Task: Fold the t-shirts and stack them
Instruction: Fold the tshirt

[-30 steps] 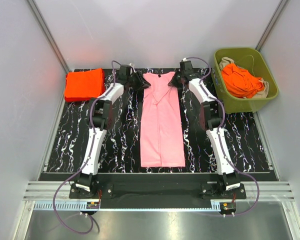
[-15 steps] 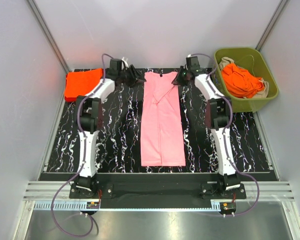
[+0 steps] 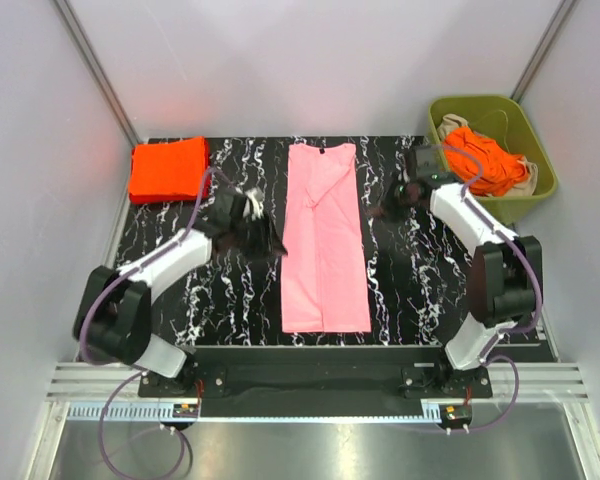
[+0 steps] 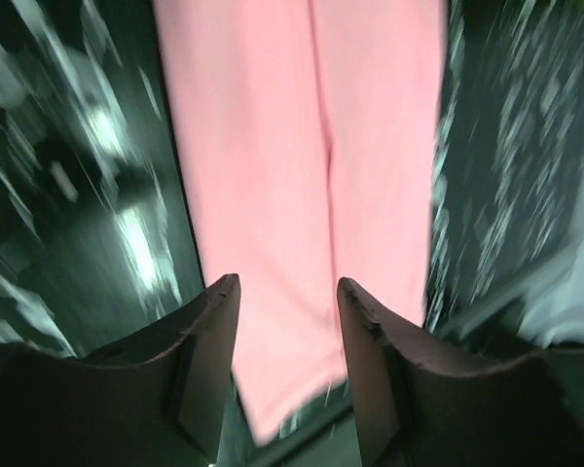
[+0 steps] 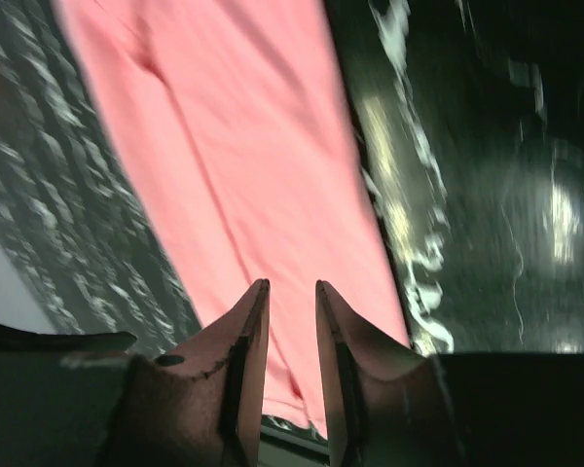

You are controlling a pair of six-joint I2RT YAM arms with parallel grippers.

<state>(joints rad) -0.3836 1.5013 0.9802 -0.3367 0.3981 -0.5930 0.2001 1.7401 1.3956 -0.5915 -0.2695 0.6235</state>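
A light pink t-shirt (image 3: 325,235), folded lengthwise into a long strip with its dark neck label at the far end, lies flat in the middle of the mat. My left gripper (image 3: 263,238) hovers just left of it, open and empty; the left wrist view shows the pink t-shirt (image 4: 273,165) beyond the spread left gripper (image 4: 288,285). My right gripper (image 3: 388,208) hangs to the right of the strip, apart from it. In the right wrist view the right gripper (image 5: 292,285) stands slightly open, the pink t-shirt (image 5: 234,165) below it. A folded orange-red t-shirt (image 3: 168,168) rests at the far left corner.
An olive-green bin (image 3: 533,186) at the far right holds crumpled orange-red t-shirts (image 3: 485,160). The black marbled mat (image 3: 220,295) covers the table, with grey walls close on both sides and behind.
Both grippers let go of the pink shirt's collar end, opened, and pulled back toward the near side and outward. The shirt stays flat in place.
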